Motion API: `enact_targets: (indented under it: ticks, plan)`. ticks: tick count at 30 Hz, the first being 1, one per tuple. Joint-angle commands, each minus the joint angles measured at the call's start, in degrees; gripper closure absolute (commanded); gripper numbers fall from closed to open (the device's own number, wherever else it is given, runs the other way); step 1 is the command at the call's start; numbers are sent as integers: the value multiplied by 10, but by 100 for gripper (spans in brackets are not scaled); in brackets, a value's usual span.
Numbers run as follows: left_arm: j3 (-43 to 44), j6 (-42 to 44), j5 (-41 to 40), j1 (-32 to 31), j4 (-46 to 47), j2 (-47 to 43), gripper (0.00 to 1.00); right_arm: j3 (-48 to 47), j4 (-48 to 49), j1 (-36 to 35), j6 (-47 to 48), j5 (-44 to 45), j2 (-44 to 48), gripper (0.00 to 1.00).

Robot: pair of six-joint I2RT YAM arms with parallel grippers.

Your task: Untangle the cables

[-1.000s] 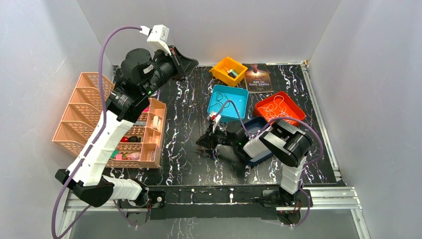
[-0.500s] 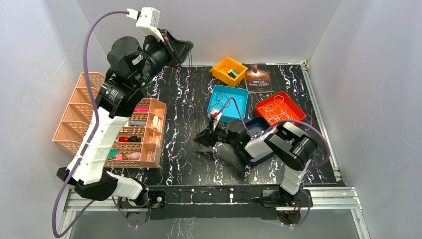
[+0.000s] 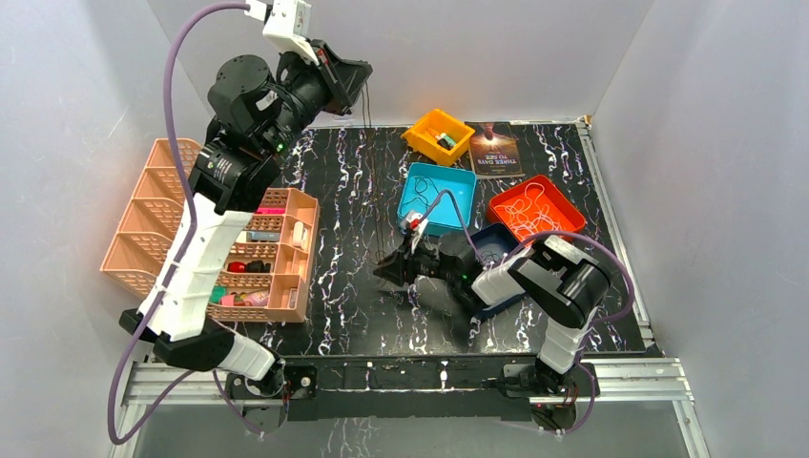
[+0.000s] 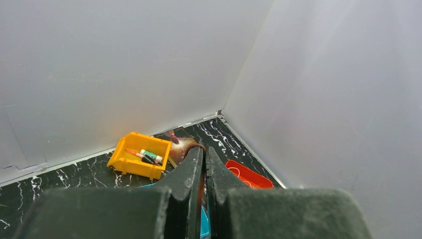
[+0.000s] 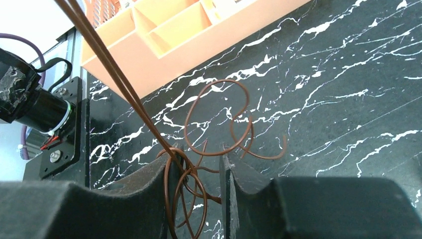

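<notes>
Within right hand (image 5: 196, 162), two cable strands (image 5: 119, 79)

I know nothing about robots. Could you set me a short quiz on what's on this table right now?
1. True or false: the left end effector hangs high above the table.
2. What colour is the cable that loops between the fingers of the right end effector? A) white B) reddish-brown C) green
3. Which end effector has its jaws standing apart?

Key: 1 true; 2 B; 3 the right one. The left one is shut, with thin strands of the cable running down from it.
</notes>
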State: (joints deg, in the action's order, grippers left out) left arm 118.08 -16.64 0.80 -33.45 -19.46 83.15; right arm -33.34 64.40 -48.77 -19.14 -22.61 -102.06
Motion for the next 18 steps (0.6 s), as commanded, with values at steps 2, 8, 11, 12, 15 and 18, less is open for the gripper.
enact_targets:
  ticks: [2,8,11,12,15,18]
  plan:
    - [66,22,-17,3,82,-3,100,32,-34,-4,15,-1,1,59]
    - [81,35,-21,3,89,2,100,54,-27,-5,12,-3,6,56]
    - [83,40,-25,3,88,3,100,63,-27,-5,12,1,12,55]
    - [84,41,-25,3,88,4,100,65,-29,-5,12,3,13,54]
    - [86,42,-24,3,89,5,100,66,-28,-5,12,2,14,54]
    - [87,42,-23,3,87,6,100,63,-30,-5,10,1,18,54]
